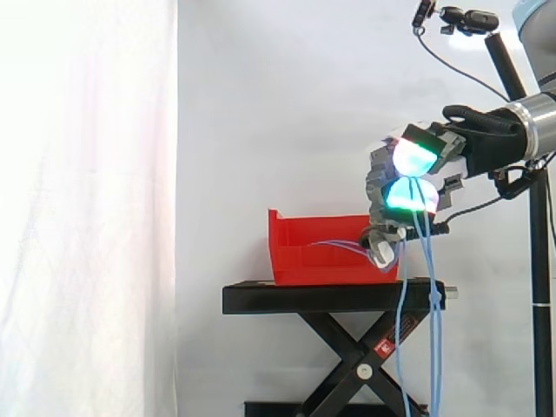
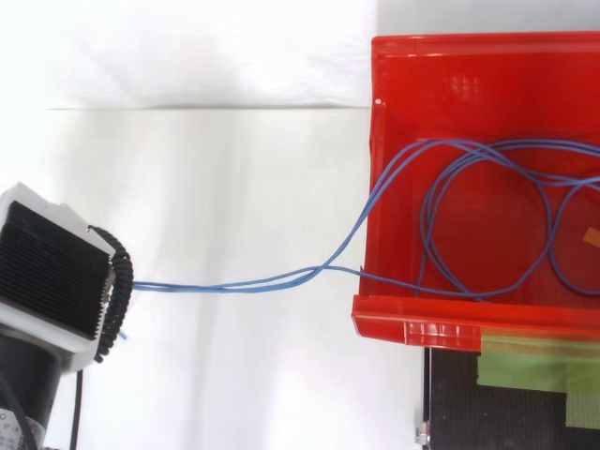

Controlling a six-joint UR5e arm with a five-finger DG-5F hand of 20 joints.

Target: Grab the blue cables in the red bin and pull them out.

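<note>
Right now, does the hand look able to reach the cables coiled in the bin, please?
Probably yes: the bin is open-topped and nothing covers the cables coiled inside. The hand sits just outside it, but curled round a stretch of them, so it must let go first.

In the red plastic bin (image 2: 412,328), thin blue cables (image 2: 487,216) lie in loops. Two strands go out over its side and reach the robot's hand (image 2: 54,270).

The red plastic bin (image 2: 469,66) and thin blue cables (image 2: 234,287) are cut off at the top view's right edge, the cables' other end seemingly hidden beneath the hand (image 2: 47,272).
</note>
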